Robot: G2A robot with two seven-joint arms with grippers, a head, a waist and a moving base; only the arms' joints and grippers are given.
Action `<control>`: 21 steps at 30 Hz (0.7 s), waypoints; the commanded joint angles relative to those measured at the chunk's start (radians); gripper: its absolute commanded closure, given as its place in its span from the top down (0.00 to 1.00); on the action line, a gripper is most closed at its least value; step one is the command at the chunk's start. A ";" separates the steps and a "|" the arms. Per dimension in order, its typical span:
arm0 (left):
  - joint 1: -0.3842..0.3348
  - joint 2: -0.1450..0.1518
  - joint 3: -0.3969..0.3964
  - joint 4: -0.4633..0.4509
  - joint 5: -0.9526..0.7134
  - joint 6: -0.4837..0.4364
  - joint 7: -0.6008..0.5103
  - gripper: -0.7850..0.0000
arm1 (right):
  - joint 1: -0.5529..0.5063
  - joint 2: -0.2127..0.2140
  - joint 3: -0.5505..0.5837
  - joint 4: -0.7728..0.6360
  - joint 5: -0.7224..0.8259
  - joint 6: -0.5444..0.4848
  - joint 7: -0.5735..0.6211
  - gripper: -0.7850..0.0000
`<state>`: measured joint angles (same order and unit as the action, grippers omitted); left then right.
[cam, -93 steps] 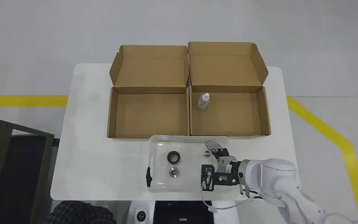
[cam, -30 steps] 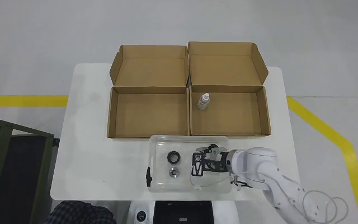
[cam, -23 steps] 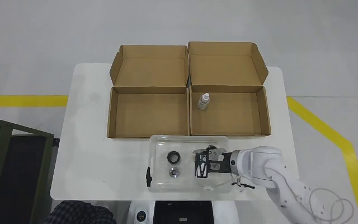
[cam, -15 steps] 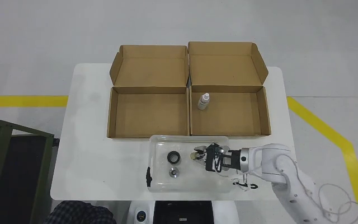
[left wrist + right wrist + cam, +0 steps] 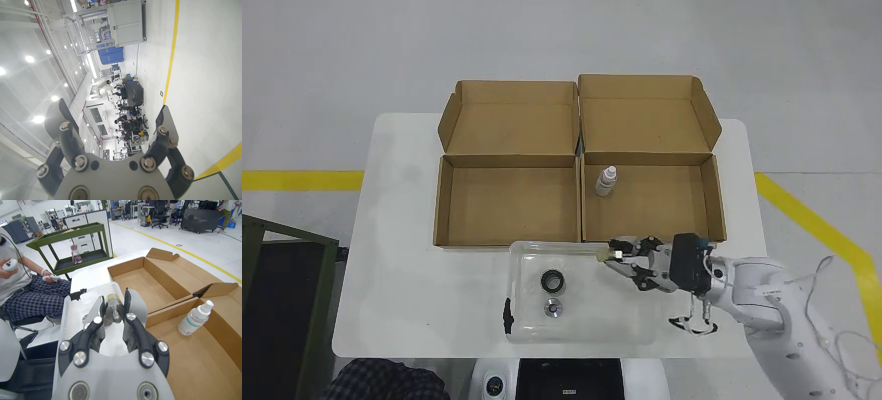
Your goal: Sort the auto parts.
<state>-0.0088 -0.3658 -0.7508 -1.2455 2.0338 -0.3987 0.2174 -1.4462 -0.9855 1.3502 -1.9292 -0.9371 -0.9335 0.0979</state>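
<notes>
Right gripper [image 5: 620, 258]: its jaws are drawn in narrow and clamped on a metal fitting [image 5: 112, 313], one finger on each side of the round body.
Metal fitting: it sits between the fingertips. Its threaded stud points back toward the wrist, and a pale yellowish cap is on the far end.
Where the fitting is: it is held above the clear tray [image 5: 587, 322], over the tray's far right corner, just short of the rim that faces the right cardboard box [image 5: 667, 210].
Clear tray: it stands at the middle of the bench's [image 5: 402, 250] near edge, touching or nearly touching both boxes.
Other parts: a black ring [image 5: 554, 281] and a silver round part [image 5: 554, 308] lie in the tray's left half. The silver one is the closer of the two to the bench's near edge, and both are well apart from the gripper.
Left cardboard box [image 5: 507, 205]: it stands open beside the right box, toward the bench's far edge.
Spray bottle [image 5: 606, 181]: it stands upright in the right box, in that box's far left corner.
Left gripper [image 5: 113, 117]: its fingers are spread wide with nothing between them, and it points out into the room.
</notes>
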 commanded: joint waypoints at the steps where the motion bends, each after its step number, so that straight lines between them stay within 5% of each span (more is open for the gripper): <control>1: 0.000 0.000 0.000 0.000 0.000 0.000 0.000 1.00 | -0.002 0.000 0.011 -0.002 0.021 0.005 -0.022 0.00; 21: 0.000 0.000 0.000 0.000 0.000 0.000 0.000 1.00 | 0.001 -0.006 0.054 -0.029 0.090 0.045 -0.111 0.00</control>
<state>-0.0088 -0.3658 -0.7508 -1.2455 2.0338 -0.3987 0.2174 -1.4471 -0.9907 1.4060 -1.9587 -0.8466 -0.8904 -0.0126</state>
